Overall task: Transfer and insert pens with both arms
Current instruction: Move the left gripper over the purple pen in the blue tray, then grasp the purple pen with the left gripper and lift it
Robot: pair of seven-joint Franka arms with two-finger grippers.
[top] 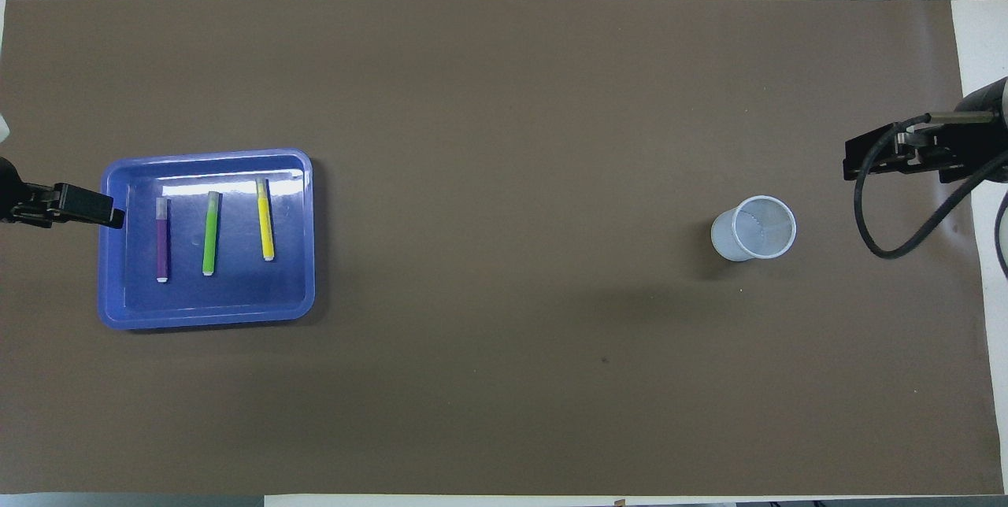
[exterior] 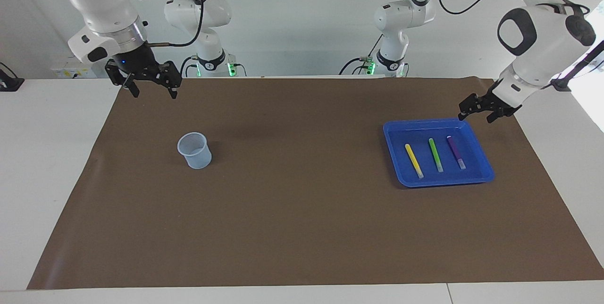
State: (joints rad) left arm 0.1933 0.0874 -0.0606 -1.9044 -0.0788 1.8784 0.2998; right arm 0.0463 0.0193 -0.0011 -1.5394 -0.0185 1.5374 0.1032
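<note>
Three pens lie side by side in a blue tray (exterior: 482,177) (top: 205,321) toward the left arm's end of the table: yellow (exterior: 414,160) (top: 265,219), green (exterior: 435,155) (top: 209,233) and purple (exterior: 456,152) (top: 162,239). My left gripper (exterior: 476,116) (top: 106,214) hangs open and empty, well above the mat just off the tray's rim beside the purple pen. A pale translucent cup (exterior: 194,150) (top: 754,228) stands upright toward the right arm's end. My right gripper (exterior: 155,92) (top: 854,164) waits open and empty high above the mat's right end, off to the side of the cup.
A brown mat (exterior: 302,228) (top: 504,381) covers most of the white table. Two smaller white arms with green lights (exterior: 214,65) stand at the robots' end. A black cable (top: 874,216) loops off the right wrist.
</note>
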